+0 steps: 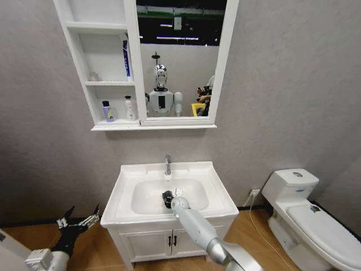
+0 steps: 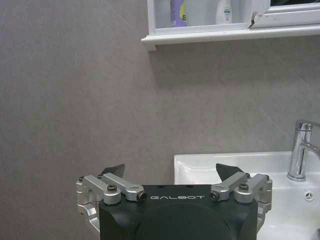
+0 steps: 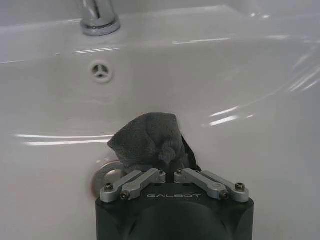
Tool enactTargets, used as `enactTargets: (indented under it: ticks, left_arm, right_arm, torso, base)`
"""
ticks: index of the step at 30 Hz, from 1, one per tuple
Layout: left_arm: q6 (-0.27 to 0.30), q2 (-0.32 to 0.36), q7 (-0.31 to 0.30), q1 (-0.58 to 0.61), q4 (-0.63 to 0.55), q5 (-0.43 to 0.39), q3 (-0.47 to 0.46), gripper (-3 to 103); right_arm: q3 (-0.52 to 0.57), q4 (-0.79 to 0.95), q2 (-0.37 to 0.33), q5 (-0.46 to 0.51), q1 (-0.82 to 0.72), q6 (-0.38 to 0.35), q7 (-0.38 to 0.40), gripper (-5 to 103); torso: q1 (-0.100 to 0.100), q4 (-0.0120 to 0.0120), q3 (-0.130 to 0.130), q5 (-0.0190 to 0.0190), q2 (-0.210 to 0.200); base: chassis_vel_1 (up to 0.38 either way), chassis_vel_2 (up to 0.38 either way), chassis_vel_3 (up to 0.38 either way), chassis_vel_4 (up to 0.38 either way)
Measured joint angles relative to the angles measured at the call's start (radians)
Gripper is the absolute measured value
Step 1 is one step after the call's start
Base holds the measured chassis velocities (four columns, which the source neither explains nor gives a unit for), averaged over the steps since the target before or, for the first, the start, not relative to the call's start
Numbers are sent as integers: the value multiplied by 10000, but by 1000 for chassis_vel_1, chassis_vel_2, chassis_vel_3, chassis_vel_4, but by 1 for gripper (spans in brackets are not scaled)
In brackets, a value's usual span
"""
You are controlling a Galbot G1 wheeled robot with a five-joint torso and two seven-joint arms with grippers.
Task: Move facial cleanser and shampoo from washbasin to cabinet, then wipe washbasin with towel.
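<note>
In the head view the washbasin (image 1: 211, 183) stands in the middle, and my right arm reaches down into its bowl. There my right gripper (image 1: 168, 197) (image 3: 167, 164) is shut on the dark grey towel (image 3: 147, 140), which rests on the bowl floor beside the drain (image 3: 104, 172). The cabinet (image 1: 135, 121) hangs above. On its lowest shelf stand a purple bottle (image 1: 107, 111) (image 2: 177, 11) and a white bottle (image 1: 130, 108) (image 2: 224, 11); I cannot tell which is cleanser or shampoo. My left gripper (image 1: 79, 221) (image 2: 170, 172) hangs open and holds nothing, low and left of the basin.
The chrome tap (image 1: 167, 165) (image 2: 300, 155) (image 3: 99, 20) stands at the basin's back edge. A blue tube (image 1: 127, 58) leans on the middle shelf. A white toilet (image 1: 304, 214) stands at the right. Under the basin is a low vanity (image 1: 163, 243).
</note>
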Motion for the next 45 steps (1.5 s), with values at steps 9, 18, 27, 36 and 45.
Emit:
enactTargets:
  ticks: [9, 18, 27, 36, 45]
  left_arm:
    - [0, 0, 1, -1, -1, -1, 2, 100]
    - [0, 0, 0, 0, 0, 0, 0, 100]
    - [0, 1, 0, 0, 0, -1, 0, 100]
    - [0, 1, 0, -1, 0, -1, 0, 100]
    - [0, 0, 0, 0, 0, 0, 0, 100]
  right_arm:
    - [-111, 37, 245, 1630, 57, -390, -253, 3]
    - [-623, -196, 410, 2203, 306, 128, -1032, 3]
    - [-937, 449, 409, 3105, -6, 172, -1609, 3]
    - [-500, 350, 400, 1438, -130, -153, 234, 3]
    - [-399, 300, -391, -399, -65, 206, 724, 3]
  torso:
    - [0, 5, -1, 3, 0]
    - [0, -7, -1, -2, 0]
    - [0, -2, -1, 0, 0]
    - [0, -5, -1, 1, 0]
    - [0, -10, -1, 1, 0]
  base:
    - [0, 0, 0, 0]
    - [0, 0, 0, 0]
    - [0, 0, 0, 0]
    - [0, 0, 0, 0]
    - [0, 0, 0, 0]
